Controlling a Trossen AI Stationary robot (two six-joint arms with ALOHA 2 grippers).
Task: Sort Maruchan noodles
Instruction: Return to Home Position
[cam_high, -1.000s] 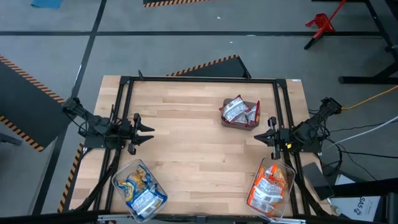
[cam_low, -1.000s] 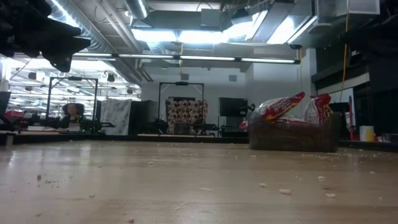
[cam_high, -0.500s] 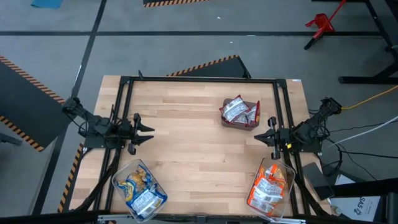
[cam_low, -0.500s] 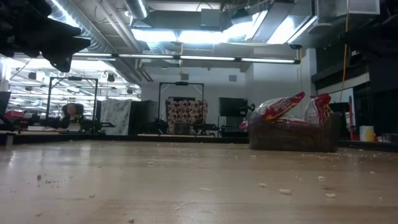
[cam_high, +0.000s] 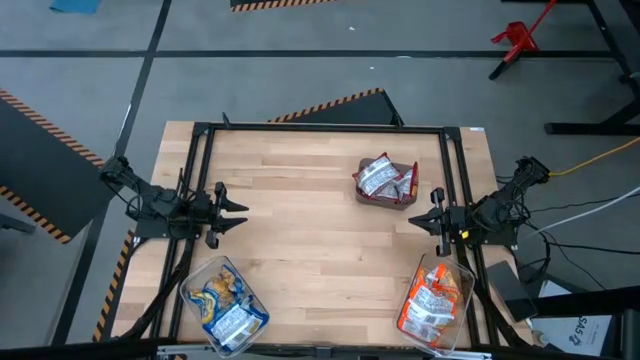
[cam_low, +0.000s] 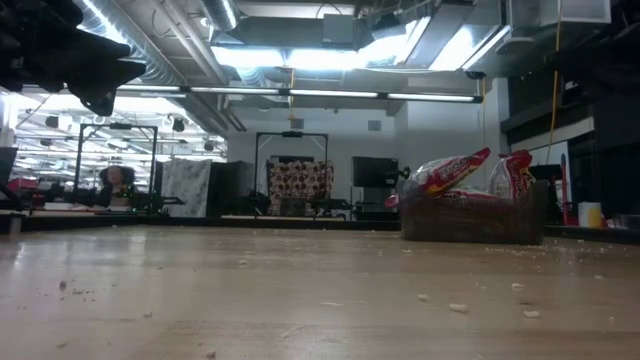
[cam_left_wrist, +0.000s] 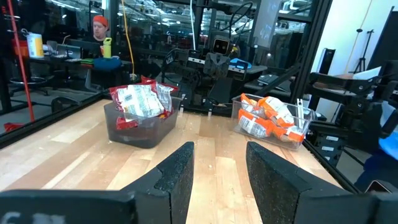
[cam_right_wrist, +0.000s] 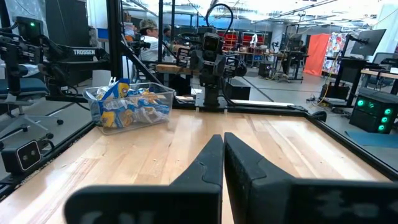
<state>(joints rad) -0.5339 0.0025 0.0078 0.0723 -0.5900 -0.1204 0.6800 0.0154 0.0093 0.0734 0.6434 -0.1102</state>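
Both arms hover at the surface's (cam_high: 310, 250) side edges, pointing inward. Left pincer (cam_high: 240, 214) parted, empty; right pincer (cam_high: 416, 218) closed, empty. Noodles (cam_high: 432, 300) heaped at both near corners and far right.

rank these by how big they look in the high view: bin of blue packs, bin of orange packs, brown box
1-2. bin of blue packs and bin of orange packs: they look about alike, so no clear ranking between them.
3. brown box: clearly the smallest.
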